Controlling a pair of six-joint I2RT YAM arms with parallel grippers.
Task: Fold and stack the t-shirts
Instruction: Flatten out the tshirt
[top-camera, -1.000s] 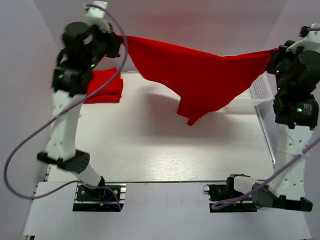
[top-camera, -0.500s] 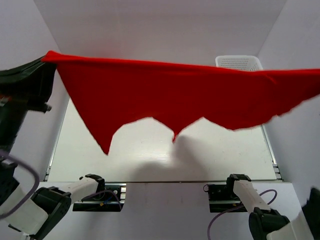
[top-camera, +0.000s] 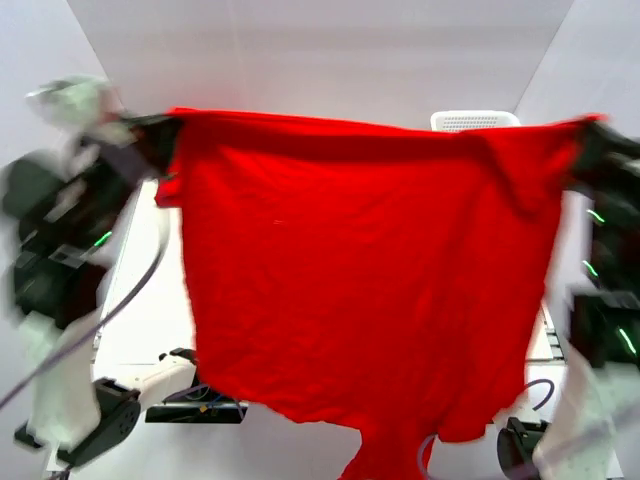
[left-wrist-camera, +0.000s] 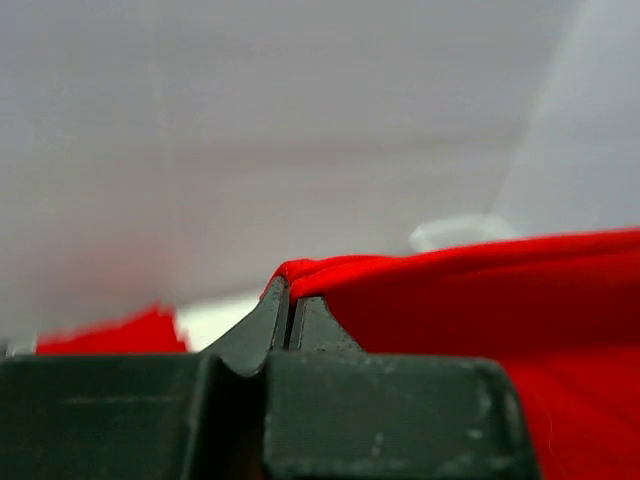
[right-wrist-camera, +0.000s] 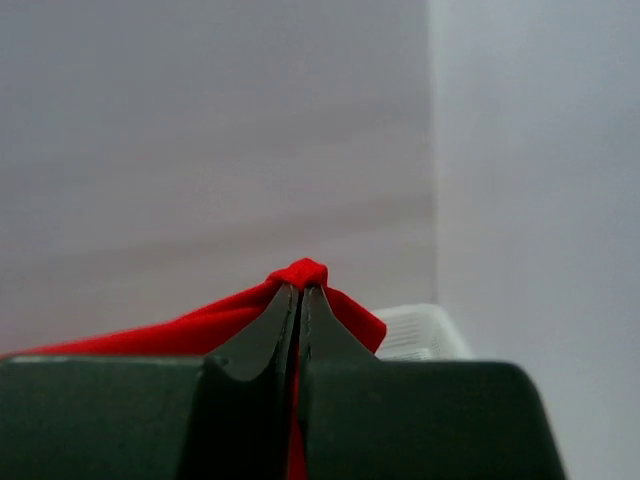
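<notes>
A red t-shirt (top-camera: 370, 280) hangs spread wide in the air between both arms and fills most of the top view, hiding the table's middle. My left gripper (top-camera: 165, 125) is shut on its upper left corner; the left wrist view shows the jaws (left-wrist-camera: 290, 300) pinching red cloth (left-wrist-camera: 480, 290). My right gripper (top-camera: 590, 130) is shut on the upper right corner; the right wrist view shows the jaws (right-wrist-camera: 300, 292) closed on a bunched red fold (right-wrist-camera: 300, 272). A folded red shirt (left-wrist-camera: 115, 332) shows blurred at the left in the left wrist view.
A white basket (top-camera: 475, 121) stands at the back right, also in the right wrist view (right-wrist-camera: 420, 332). The table's left edge (top-camera: 125, 300) shows beside the shirt. White walls close in the back and both sides.
Both arms swung the shirt up high and then toward the camera; it has unfurled from a stretched band into a full hanging sheet. Both grippers stay shut on it.
</notes>
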